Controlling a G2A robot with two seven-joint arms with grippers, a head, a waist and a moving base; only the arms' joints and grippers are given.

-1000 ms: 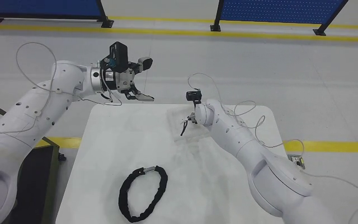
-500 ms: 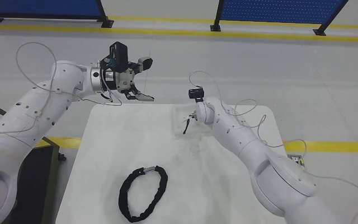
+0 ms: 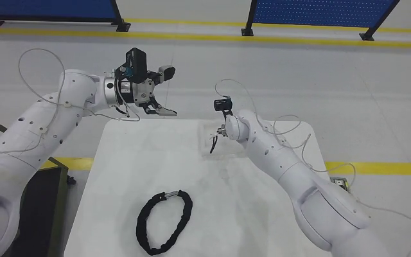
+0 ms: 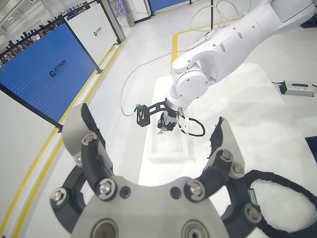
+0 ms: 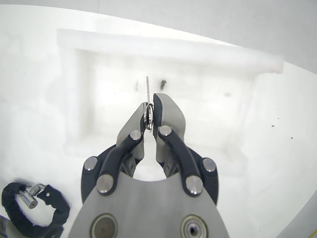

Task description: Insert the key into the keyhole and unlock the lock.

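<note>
The key (image 5: 147,89), a thin metal blade on a ring, sticks out from between the fingertips of my right gripper (image 5: 149,105), which is shut on it. That gripper (image 3: 215,140) hangs over a white foam tray (image 3: 212,151) at the back middle of the table. The lock is a black sleeved chain loop (image 3: 164,221) with a silver lock body (image 5: 29,201), lying near the table's front left, apart from both grippers. My left gripper (image 3: 173,91) stands open and holds nothing, above the table's back left edge.
The white table (image 3: 128,167) carries the foam tray (image 5: 173,50), whose raised rim surrounds a shallow recess under the key. From the left wrist view, the right arm (image 4: 223,48) stretches across the far side. Blue barrier panels (image 3: 321,9) stand on the floor beyond.
My right gripper with the key has risen slightly. The left arm and the chain lock have stayed put.
</note>
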